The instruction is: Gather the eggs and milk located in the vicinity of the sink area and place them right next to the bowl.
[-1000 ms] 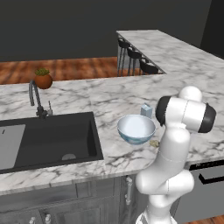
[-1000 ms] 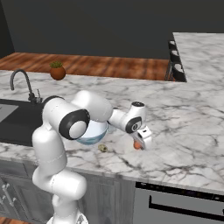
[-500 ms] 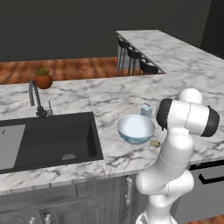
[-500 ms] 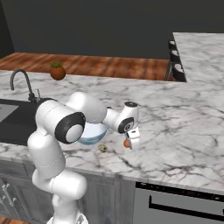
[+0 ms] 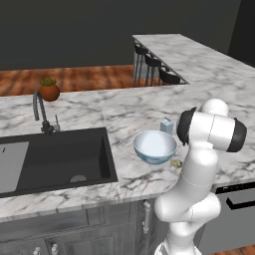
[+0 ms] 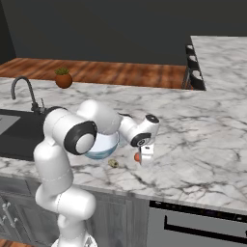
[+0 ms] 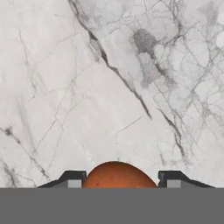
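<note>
On the marble counter (image 6: 202, 140), fingers (image 7: 74, 177) pinch a reddish-brown egg (image 7: 117, 175).

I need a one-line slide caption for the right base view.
Gripper holds an orange-brown egg above the marble counter, beside the bowl.

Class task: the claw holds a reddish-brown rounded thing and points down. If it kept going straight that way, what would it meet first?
Most likely the bare marble counter. The claw faces it directly, and nothing lies between beyond the held reddish-brown thing; the gap's depth is unclear.
</note>
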Available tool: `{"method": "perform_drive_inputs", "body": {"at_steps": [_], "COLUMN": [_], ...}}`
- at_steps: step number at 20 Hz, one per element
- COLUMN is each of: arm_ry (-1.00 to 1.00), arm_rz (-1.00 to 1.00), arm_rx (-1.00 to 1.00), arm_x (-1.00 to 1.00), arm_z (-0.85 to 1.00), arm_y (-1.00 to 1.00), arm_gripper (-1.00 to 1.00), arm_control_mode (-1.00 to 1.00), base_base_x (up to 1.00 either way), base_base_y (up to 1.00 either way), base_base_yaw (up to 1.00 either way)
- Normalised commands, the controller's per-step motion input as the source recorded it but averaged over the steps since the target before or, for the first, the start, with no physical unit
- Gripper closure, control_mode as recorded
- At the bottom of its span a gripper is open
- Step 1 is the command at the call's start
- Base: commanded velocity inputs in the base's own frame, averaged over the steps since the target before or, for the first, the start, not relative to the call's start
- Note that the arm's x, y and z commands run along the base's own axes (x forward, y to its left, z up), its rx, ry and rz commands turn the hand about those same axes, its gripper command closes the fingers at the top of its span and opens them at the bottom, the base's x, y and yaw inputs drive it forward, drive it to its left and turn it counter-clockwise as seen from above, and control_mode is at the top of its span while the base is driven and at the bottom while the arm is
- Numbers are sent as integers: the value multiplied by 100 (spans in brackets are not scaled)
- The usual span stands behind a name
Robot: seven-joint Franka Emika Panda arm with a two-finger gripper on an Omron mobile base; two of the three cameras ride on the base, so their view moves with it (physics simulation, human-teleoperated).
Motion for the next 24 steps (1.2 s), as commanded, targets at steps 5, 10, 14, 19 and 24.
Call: {"method": "perform_drive_inputs", "body": {"at_steps": [5,10,14,19,24], "arm_ry": [1,5,2,2,1], "arm_rz": [-15,-12,-12,-11,-11], "arm_rx": [15,8,0,0,0], "arm_x": [20,12,6,5,9], "arm_z": [0,0,-6,-7,-13], "arm_y": [4,19,42,44,23], "arm_gripper": [100,100,100,100,100], "arm_control_mode": [-100,-100,-100,-100,-100], "base_base_x": [0,0,0,0,0], "base_base_y": [0,0,0,0,0], "base_base_yaw": [0,0,0,0,0]}}
